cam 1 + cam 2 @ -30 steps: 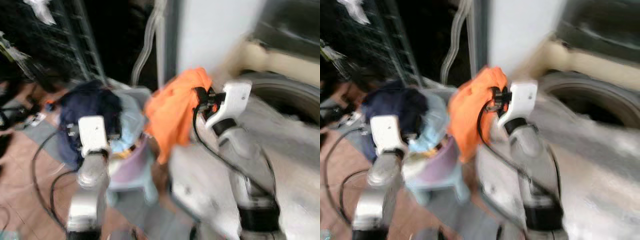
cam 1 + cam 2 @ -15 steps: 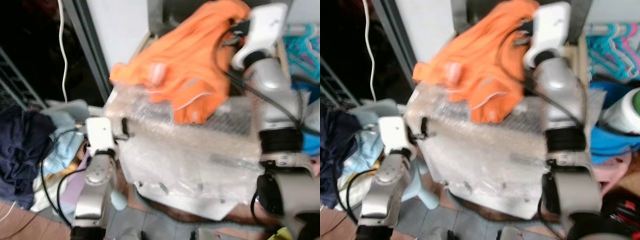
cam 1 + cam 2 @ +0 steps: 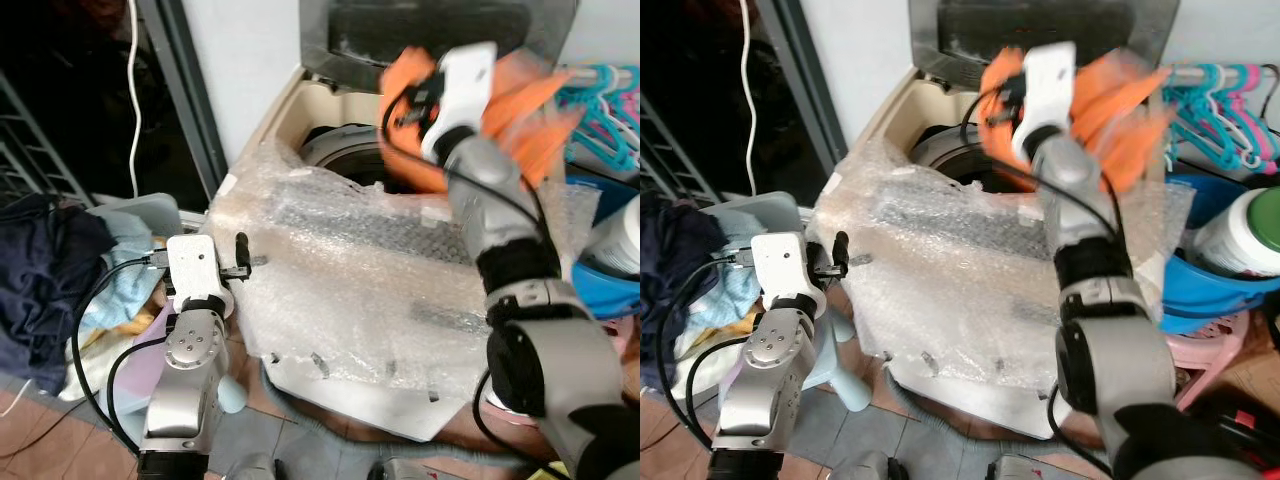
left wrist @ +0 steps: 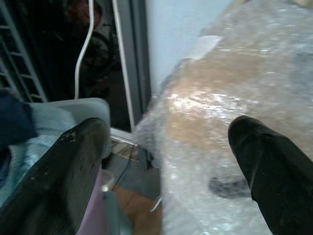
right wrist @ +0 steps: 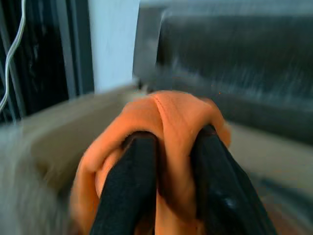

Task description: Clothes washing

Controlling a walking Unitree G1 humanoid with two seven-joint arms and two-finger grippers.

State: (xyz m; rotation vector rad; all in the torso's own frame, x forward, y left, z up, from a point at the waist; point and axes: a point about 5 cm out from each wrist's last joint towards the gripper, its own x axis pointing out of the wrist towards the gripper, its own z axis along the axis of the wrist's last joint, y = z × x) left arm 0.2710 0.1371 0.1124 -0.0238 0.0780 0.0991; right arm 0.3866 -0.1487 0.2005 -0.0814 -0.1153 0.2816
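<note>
The right arm is stretched far forward and upward over the washing machine [image 3: 330, 300], with its white wrist housing high above the drum opening [image 3: 345, 160]. The right gripper [image 5: 171, 186] has its 2 black fingers [image 5: 129, 191] closed tightly around a fold of the orange garment [image 3: 520, 100]. The cloth bulges out between and over the fingertips. The rest of the garment hangs blurred behind and beside the wrist, above the far side of the drum opening and in front of the raised dark lid [image 3: 430, 30] of the machine.

The left arm is bent at the elbow and held low, at the near left corner of the washing machine. The left gripper [image 4: 166, 161] is spread wide and holds nothing. One finger is beside the pale plastic basket [image 4: 93, 110], and the other finger rests against the bubble wrap [image 3: 370, 290] that covers the front and top of the machine.

Left of the machine, the basket is filled with dark blue clothes [image 3: 45, 280] and a light blue cloth [image 3: 125, 285]. Right of the machine there are turquoise and pink hangers [image 3: 1225, 100], a blue basin [image 3: 1210, 290] and a white bottle with a green cap [image 3: 1245, 235]. No brand, label or other writing can be read anywhere; the pictures are too blurred for this.
</note>
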